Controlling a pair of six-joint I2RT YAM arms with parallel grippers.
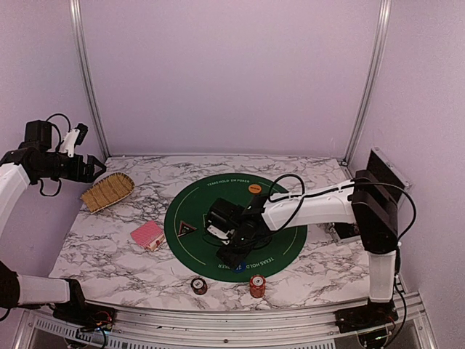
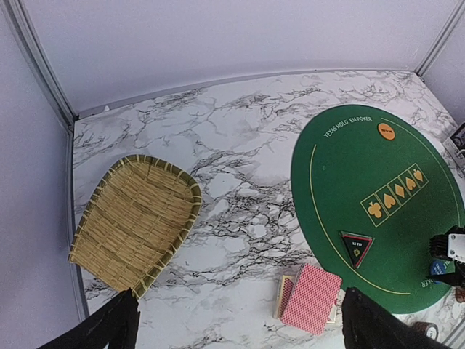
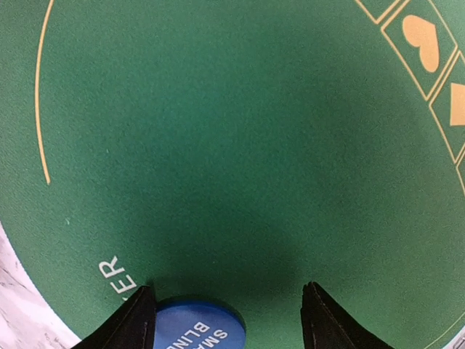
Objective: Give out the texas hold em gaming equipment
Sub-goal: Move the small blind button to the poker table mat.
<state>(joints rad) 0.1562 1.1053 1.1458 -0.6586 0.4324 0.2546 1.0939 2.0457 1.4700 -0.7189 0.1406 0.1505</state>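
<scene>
My right gripper (image 1: 230, 256) is low over the green round poker mat (image 1: 283, 240) near its front edge. In the right wrist view it (image 3: 229, 320) is open, with the blue round button (image 3: 196, 329) lying flat on the mat against the left finger. The pink-red-backed cards (image 1: 147, 235) lie on the marble left of the mat. The black-and-red triangular marker (image 1: 186, 230) sits on the mat's left side, and an orange chip (image 1: 254, 188) at its far edge. A dark chip stack (image 1: 198, 285) and a red chip stack (image 1: 257, 285) stand in front of the mat. My left gripper (image 1: 91, 169) is open and empty, high above the far left.
A tan woven basket (image 1: 107, 190) lies at the far left of the marble table (image 1: 109, 254). It also shows in the left wrist view (image 2: 138, 218), as do the cards (image 2: 311, 297). A black case (image 1: 381, 178) stands at the right edge, behind the right arm.
</scene>
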